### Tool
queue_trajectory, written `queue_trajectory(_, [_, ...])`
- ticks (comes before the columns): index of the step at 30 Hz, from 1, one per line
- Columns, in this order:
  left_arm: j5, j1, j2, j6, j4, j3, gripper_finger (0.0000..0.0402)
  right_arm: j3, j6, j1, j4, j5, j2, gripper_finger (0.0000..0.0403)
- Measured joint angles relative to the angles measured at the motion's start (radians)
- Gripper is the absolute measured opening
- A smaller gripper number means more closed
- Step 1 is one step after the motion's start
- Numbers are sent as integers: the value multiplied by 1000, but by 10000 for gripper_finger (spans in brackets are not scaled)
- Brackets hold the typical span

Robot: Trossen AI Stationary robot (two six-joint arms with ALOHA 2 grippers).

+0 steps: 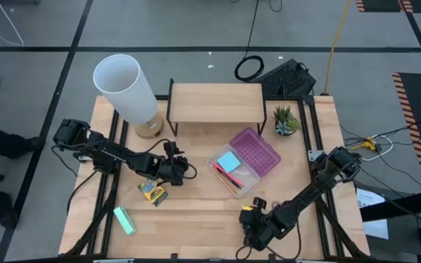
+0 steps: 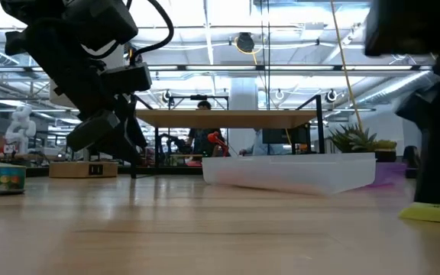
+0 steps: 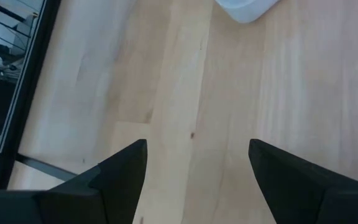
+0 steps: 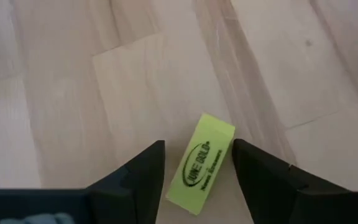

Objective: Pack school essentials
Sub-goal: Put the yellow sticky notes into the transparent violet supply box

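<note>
A clear case with its pink lid swung open lies at mid-table; a blue sticky-note pad and pencils lie in it. A small yellow block lies flat on the wood near the front edge. My right gripper is open and hangs over it, one finger on either side and apart from it; the low view shows the block on the table. My left gripper is open over bare wood, left of the case. The crayon box lies near it.
A green bar lies at the front left. A white lamp shade, a wooden shelf and a small potted plant stand along the far side. The case's corner shows ahead of my left gripper.
</note>
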Motion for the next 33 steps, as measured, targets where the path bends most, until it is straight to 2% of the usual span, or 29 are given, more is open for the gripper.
queue_trajectory(8, [0,0,0,-5,0,0,285,6,15,19,-113,-40,57,181])
queue_trajectory(17, [-1,0,0,-4,1,0,285,4,-52,1,-138,-59,61,75])
queue_trajectory(22, [-1,0,0,-4,1,0,285,2,-58,-15,-142,-63,40,49])
queue_trajectory(25, [-1,0,0,-4,0,0,285,2,-63,-25,-115,-38,-1,50])
queue_trajectory(33, [-2,0,0,8,9,0,285,0,-213,-104,-107,125,-174,51])
